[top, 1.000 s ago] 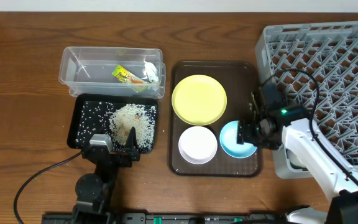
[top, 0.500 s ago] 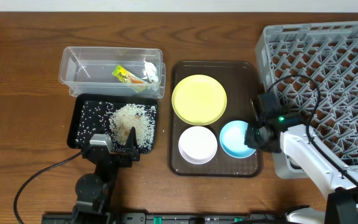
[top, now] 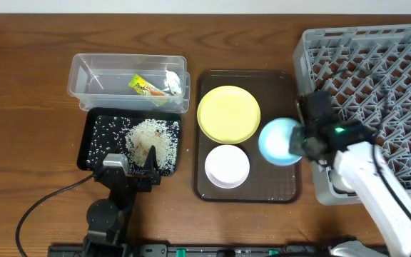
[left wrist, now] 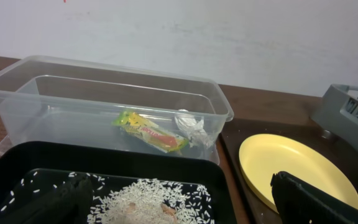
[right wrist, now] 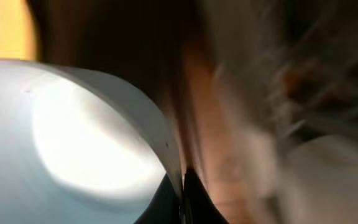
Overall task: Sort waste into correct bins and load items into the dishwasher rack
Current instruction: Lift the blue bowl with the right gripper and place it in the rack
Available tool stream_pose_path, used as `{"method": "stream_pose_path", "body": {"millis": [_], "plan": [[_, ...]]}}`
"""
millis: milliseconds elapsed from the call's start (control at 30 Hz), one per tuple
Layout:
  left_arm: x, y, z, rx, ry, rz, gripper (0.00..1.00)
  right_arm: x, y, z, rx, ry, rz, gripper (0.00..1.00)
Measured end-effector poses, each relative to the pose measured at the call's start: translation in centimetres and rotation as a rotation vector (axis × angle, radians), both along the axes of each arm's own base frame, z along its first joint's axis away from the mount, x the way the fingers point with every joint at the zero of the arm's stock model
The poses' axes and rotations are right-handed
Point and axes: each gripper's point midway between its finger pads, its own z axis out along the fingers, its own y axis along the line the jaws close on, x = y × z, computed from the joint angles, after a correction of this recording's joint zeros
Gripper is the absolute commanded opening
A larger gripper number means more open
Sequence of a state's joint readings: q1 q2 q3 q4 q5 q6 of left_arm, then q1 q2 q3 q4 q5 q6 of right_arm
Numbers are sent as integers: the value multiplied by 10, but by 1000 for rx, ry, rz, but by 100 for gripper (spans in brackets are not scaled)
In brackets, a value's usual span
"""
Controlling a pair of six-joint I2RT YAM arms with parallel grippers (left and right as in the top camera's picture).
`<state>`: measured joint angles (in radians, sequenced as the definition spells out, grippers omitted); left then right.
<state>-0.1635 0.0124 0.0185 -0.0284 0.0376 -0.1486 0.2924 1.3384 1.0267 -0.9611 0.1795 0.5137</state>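
Blue bowl (top: 278, 141) is clamped by its rim in the R gripper (top: 303, 140) and held nearly level over the right rim of the brown tray (top: 209, 189), just beside the yellow plate (top: 228, 114) and close to the left wall of the grey rack (top: 377, 64). R wrist view is badly blurred, but the thin bowl edge runs down into the two dark fingertips (right wrist: 166, 202) at the bottom of the pic, pinched w/ the bowl wall between them. White bowl (top: 227, 165) sits flat on the brown tray's front half, below the plate and apart from the blue bowl. Plate lies flat on the tray's back half. Rack fills the right side of the table (top: 27, 128), something white visible in its front left corner. On the left, the clear tub (top: 84, 78) holds the green-and-orange wrapper (top: 145, 87) and a crumpled white paper bit (top: 173, 82) near its right end. Black tray (top: 91, 143) is just in front of the tub, edges touching or nearly so, w/ a heap of rice (top: 152, 139) at centre-right and loose grains scattered to the left. L gripper (top: 130, 170) hangs at the black tray's front edge, fingers spread wide apart in the L wrist view, holding nothing.
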Motion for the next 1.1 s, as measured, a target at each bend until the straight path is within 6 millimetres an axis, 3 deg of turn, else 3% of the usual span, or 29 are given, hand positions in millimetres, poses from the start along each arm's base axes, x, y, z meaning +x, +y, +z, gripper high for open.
{"method": "stream_pose_path", "body": {"millis": [100, 200, 367, 633, 1100], "plan": [[0, 0, 0, 0, 0, 0, 93, 19, -23, 62, -105, -200, -57, 2], [0, 0, 0, 0, 0, 0, 93, 22, -56, 111, -246, -366, -154, 1], [0, 0, 0, 0, 0, 0, 94, 13, -96, 140, -482, -441, -275, 1], [0, 0, 0, 0, 0, 0, 94, 21, -128, 135, -744, -377, -353, 2], [0, 0, 0, 0, 0, 0, 94, 37, -164, 63, -938, -23, -283, 1]]}}
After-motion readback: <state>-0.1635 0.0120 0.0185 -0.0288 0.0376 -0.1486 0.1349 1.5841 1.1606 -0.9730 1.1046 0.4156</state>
